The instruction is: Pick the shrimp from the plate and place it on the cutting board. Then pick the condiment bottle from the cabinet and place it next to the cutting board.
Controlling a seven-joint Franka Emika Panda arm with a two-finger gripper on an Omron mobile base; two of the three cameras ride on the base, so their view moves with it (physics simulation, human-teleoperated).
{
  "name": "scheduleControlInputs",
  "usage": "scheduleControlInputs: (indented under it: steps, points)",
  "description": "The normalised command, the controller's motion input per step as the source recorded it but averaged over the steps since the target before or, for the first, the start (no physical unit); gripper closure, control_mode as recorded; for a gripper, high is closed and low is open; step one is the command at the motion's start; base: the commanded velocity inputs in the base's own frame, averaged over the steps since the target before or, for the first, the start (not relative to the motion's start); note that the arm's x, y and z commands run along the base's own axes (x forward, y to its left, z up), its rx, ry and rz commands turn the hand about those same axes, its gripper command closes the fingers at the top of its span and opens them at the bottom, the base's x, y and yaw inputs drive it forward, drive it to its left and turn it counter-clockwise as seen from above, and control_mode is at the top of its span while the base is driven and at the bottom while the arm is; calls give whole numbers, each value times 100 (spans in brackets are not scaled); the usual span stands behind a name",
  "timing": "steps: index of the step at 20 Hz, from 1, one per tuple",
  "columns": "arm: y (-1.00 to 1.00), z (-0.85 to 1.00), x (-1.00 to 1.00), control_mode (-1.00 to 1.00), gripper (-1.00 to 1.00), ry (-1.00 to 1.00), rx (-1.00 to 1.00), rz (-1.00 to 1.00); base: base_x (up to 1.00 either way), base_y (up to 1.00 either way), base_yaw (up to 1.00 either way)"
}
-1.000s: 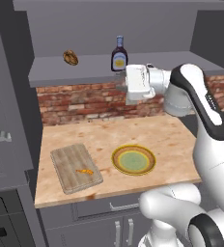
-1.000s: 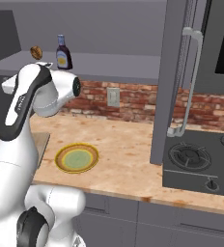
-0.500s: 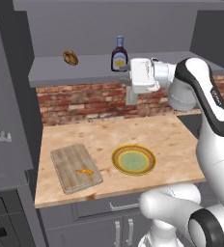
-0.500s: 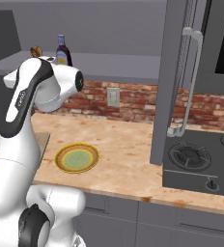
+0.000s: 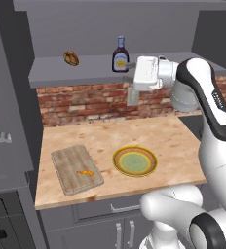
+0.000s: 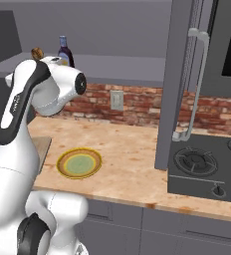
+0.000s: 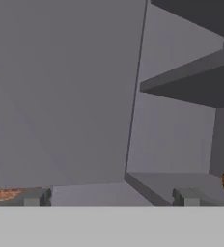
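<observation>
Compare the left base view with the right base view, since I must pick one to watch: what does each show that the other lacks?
Left base view alone: the cutting board in full with the shrimp lying on it, and the gripper beside the condiment bottle.

Right base view alone: a stove with burners and a tall grey panel with a long handle.

Both: the plate on the counter, the bottle and a round brown lump on the cabinet shelf, and the brick backsplash.
</observation>
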Motion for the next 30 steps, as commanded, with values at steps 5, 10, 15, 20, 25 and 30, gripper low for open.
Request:
scheduleControlInputs:
  steps: [5,10,15,20,25,30]
  points:
    - [-19,8,13,-100,-100,0,0,-11,0,0,0]
    - [-19,10,26,-100,-100,0,0,-9,0,0,0]
    - [-15,5,38,-100,-100,0,0,-6,0,0,0]
    - [-11,0,36,-100,-100,0,0,-2,0,0,0]
    - [-9,0,19,-100,-100,0,0,0,0,0,0]
    - [-6,8,4,-100,-100,0,0,0,0,0,0]
